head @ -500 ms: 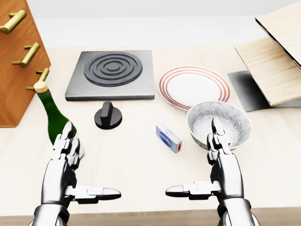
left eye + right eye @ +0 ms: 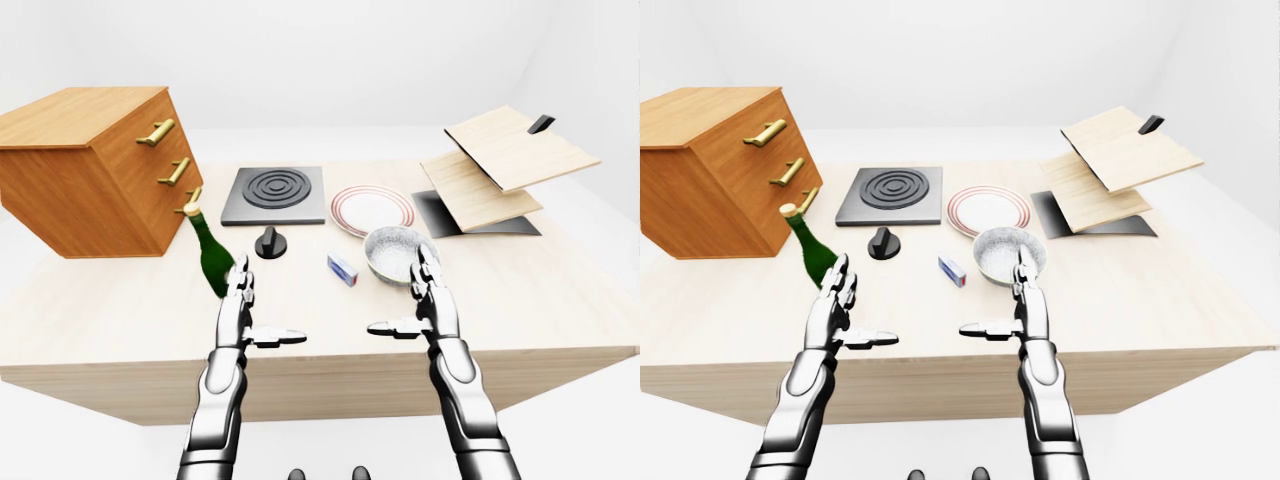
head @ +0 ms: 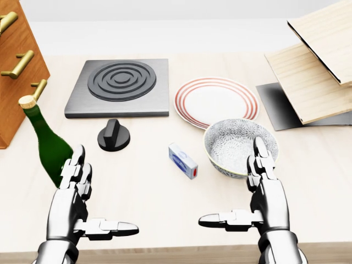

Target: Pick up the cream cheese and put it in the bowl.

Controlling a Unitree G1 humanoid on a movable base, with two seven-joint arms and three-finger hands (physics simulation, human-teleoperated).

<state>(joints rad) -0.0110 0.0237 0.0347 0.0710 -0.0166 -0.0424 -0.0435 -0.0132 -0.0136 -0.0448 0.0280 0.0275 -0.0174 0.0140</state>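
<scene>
As the head view slid right, both spread robot hands point(image 3: 99, 214) point(image 3: 247, 209) stayed off the cream cheese point(image 3: 182, 160).

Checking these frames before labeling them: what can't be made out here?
- Cream cheese: label print too small, every view.
- Bowl: near rim hidden by right hand, head view.
- Drawer cabinet: cut by left edge, head view.
- Green bottle: base behind left hand fingers.
</scene>
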